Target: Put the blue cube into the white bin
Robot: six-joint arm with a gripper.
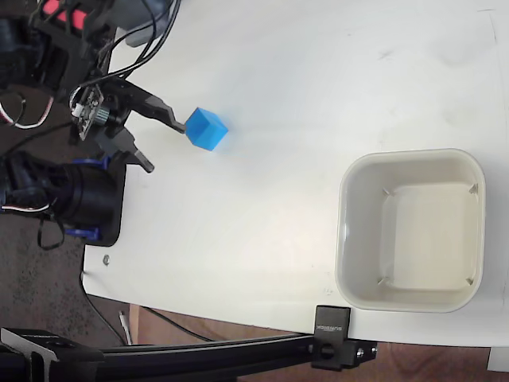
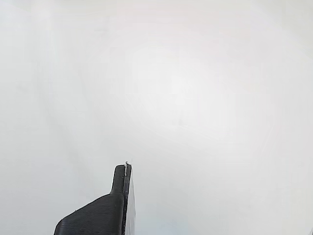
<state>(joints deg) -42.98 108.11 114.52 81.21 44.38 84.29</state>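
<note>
In the fixed view the cube (image 1: 207, 129) lies on the table (image 1: 262, 239) at upper left, touching one finger of the gripper (image 1: 163, 143) on its left. The bin (image 1: 411, 229) sits well apart, lower right.

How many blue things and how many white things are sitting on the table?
Blue: 1, the blue cube
White: 1, the white bin
Total: 2
</note>
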